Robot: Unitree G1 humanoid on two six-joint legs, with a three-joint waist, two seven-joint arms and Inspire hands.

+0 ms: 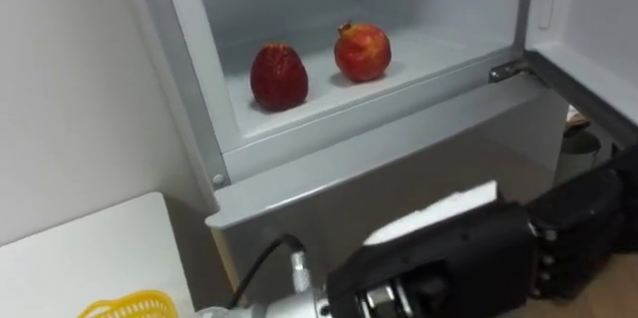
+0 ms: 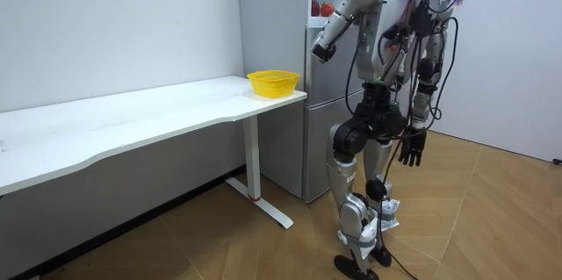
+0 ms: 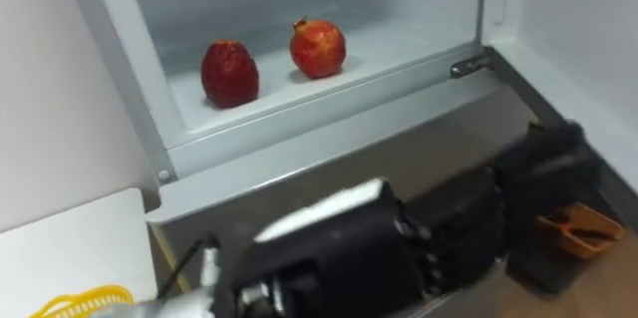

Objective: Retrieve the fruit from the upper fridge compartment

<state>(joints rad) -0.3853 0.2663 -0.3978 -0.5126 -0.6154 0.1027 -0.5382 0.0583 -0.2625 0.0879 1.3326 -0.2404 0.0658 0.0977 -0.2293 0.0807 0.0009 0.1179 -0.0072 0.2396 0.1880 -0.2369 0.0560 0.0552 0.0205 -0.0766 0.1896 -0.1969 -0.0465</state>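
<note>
Where the white table (image 2: 176,109) ends, the fridge (image 2: 318,122) stands open.

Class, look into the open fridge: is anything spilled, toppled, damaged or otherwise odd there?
Nothing stands out. The apple and the pomegranate sit apart on the shelf, both look whole, and no spill shows around them.

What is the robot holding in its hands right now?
Nothing. Its left hand is empty in front of the fridge, and its right hand hangs empty. The apple and pomegranate sit on the shelf.
</note>
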